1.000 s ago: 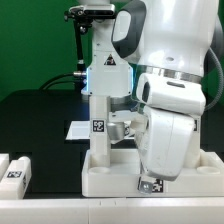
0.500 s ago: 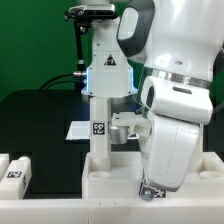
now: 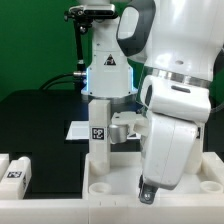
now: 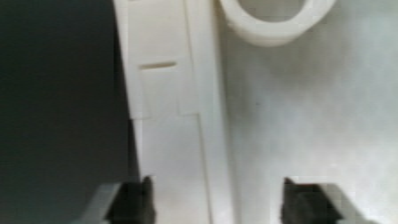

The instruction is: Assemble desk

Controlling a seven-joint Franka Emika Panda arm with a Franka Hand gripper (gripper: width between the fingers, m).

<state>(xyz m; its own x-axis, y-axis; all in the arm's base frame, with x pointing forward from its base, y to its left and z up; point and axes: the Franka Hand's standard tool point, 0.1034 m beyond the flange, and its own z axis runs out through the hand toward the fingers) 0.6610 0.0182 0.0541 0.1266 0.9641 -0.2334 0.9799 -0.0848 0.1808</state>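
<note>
My hand [image 3: 148, 193] hangs low over the near edge of the desk's tabletop [image 3: 112, 182]; in the wrist view my fingers [image 4: 128, 203] stand spread, one on either side of the raised rim [image 4: 175, 130], and they pinch nothing; the outer finger is beyond the separate white bar that lies against the rim's outside face, the inner one stands clear of it over the tabletop's floor; a round corner socket [image 4: 276, 25] shows further along.

The tabletop lies flat on the black table [image 3: 40, 115], toward the exterior view's right and partly hidden by my own arm; one upright leg [image 3: 98, 128] stands at its corner on the exterior view's left, tag facing the camera; whether it is fully seated I cannot tell; the loose legs [image 3: 14, 172] lie on the table, one behind the tabletop, the rest at the exterior view's lower left, well apart from the tabletop.

I judge all of it to be hard, smooth plastic; light, stiff, not fragile, but slippery under metal fingers. The tabletop is too wide to span, so the rim is the only place to hold it; gripped near one end it would likely pivot or skate on the table, so a hold nearer the middle of a side seems safer. The legs are short blocks; I would take one across two flat faces, squarely, to keep it from twisting.
</note>
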